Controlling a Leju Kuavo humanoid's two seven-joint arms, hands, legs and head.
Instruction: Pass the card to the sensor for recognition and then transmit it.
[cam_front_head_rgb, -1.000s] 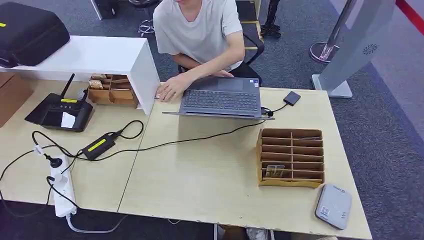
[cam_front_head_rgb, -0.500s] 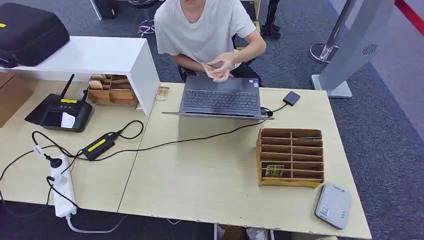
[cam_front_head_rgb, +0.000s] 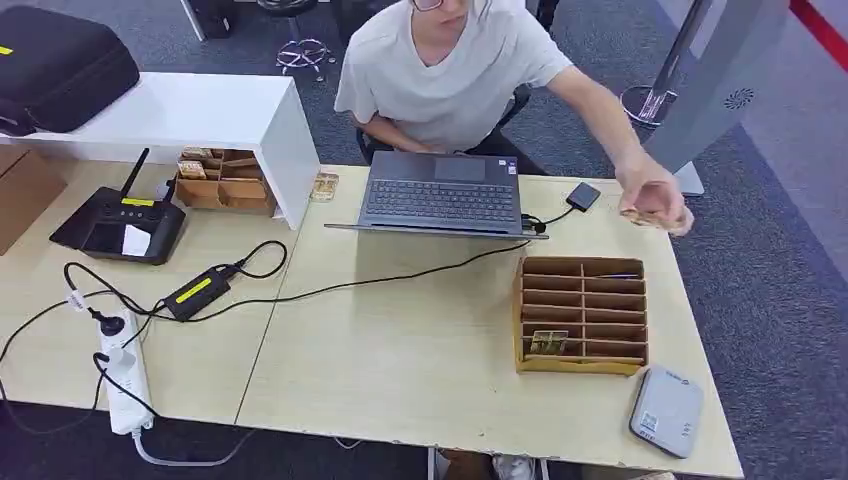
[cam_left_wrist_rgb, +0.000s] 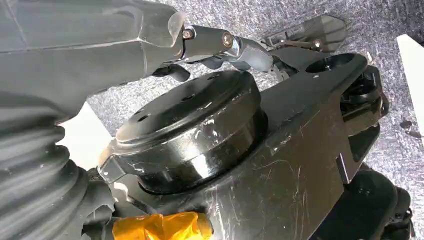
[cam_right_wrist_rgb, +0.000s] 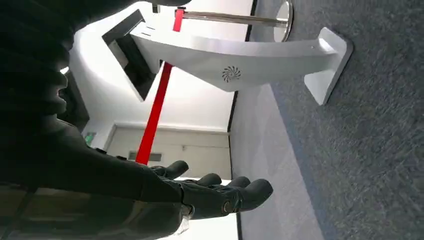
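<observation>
Cardboard slots of the organizer (cam_front_head_rgb: 582, 315) hold one card (cam_front_head_rgb: 549, 342), upright in a near compartment on the worktop (cam_front_head_rgb: 400, 340), ahead of the right hand (cam_right_wrist_rgb: 210, 192), which hangs empty, fingers loosely spread; the left hand (cam_left_wrist_rgb: 220, 47) also holds nothing.

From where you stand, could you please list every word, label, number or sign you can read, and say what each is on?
No text can be read.
Grey flat card sensor: small labels, too blurred.
Black controller with antenna: yellow strip and white sticker, illegible.
Black power adapter: yellow label, illegible.
Silver-white kiosk stand: swirl logo, no letters.
Open grey laptop: key legends too small.
</observation>
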